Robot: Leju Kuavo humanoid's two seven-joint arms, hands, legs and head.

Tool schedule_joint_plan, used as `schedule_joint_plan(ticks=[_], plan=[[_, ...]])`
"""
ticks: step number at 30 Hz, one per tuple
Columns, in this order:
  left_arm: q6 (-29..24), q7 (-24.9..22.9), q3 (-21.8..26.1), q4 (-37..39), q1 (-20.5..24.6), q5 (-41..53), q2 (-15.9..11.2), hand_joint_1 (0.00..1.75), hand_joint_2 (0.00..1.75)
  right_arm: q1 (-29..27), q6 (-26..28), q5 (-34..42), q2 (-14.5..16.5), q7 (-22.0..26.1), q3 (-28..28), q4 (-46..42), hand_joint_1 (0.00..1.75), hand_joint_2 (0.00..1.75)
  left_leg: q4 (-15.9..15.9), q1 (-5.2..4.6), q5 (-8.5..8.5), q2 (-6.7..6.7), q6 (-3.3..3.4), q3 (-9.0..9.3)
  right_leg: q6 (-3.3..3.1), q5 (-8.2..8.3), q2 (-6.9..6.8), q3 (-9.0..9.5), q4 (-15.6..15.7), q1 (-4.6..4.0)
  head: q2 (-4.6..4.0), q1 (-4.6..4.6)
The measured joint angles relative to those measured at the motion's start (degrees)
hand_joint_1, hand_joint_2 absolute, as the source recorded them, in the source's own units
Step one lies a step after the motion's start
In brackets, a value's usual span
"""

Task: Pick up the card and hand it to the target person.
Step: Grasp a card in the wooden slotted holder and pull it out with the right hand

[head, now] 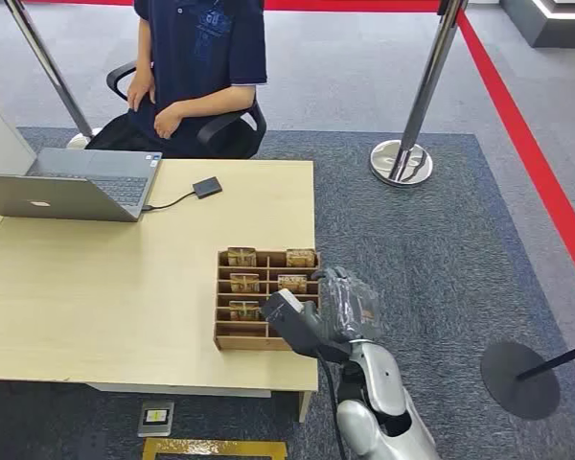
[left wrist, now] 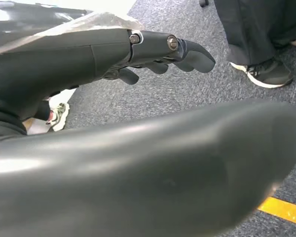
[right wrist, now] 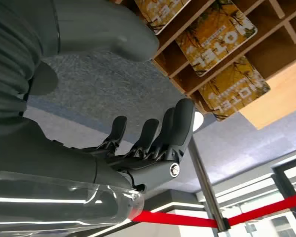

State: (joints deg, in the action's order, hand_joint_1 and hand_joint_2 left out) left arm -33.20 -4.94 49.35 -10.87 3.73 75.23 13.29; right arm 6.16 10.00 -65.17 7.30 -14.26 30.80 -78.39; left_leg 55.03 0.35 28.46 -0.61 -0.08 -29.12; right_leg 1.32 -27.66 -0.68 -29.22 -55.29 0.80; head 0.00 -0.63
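Several yellow-brown cards stand in a wooden slotted tray (head: 241,341) at the desk's front right; one card (head: 244,310) sits in the front left slot, another (head: 291,283) in the middle right slot. My right hand (head: 328,311) hovers at the tray's right front corner, fingers apart and holding nothing. In the right wrist view its fingers (right wrist: 150,136) curl slightly just short of the cards (right wrist: 215,37) and the tray (right wrist: 284,89). My left hand (left wrist: 168,49) hangs over the carpet with fingers stretched out and nothing in them. A person in a dark blue shirt (head: 197,57) sits behind the desk.
An open laptop (head: 67,182) and a small black device (head: 207,187) on a cable lie at the desk's far left. A chrome stanchion (head: 402,158) stands right of the desk, with a black stanchion base (head: 519,379) nearer. A person's shoe (left wrist: 269,71) is near my left hand.
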Motion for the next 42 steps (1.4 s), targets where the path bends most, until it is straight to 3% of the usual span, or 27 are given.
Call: schedule_joint_plan(ticks=[8, 28, 42], plan=[[0.25, 0.27, 0.0, 0.07, 0.04, -0.15, 0.02, 0.0, 0.0, 0.2, -0.25, -1.42, 0.54, -0.33, 0.11, 1.8, 0.78, 1.75, 0.0, 0.0, 0.0, 0.0, 0.0, -0.01, 0.0, 0.0, 0.0, -0.01, 0.0, 0.0, 0.0, 0.01], [1.11, 0.81, 0.0, 0.08, 0.14, 0.05, 0.02, 0.0, 0.0, 2.07, 0.37, -3.72, 2.18, -0.45, 0.51, 6.99, 0.63, 1.75, 0.0, 0.0, 0.0, 0.0, 0.0, -0.01, 0.0, 0.0, 0.0, -0.02, 0.0, 0.0, 0.0, 0.01], [1.44, 0.93, -0.02, 0.08, 0.16, 0.04, 0.02, 0.0, 0.0, 2.35, 0.54, -4.1, 2.48, -0.18, 1.67, 8.49, 0.67, 1.75, 0.0, 0.0, 0.0, 0.0, 0.0, -0.02, 0.0, 0.0, 0.0, -0.02, 0.0, 0.0, 0.0, 0.0]])
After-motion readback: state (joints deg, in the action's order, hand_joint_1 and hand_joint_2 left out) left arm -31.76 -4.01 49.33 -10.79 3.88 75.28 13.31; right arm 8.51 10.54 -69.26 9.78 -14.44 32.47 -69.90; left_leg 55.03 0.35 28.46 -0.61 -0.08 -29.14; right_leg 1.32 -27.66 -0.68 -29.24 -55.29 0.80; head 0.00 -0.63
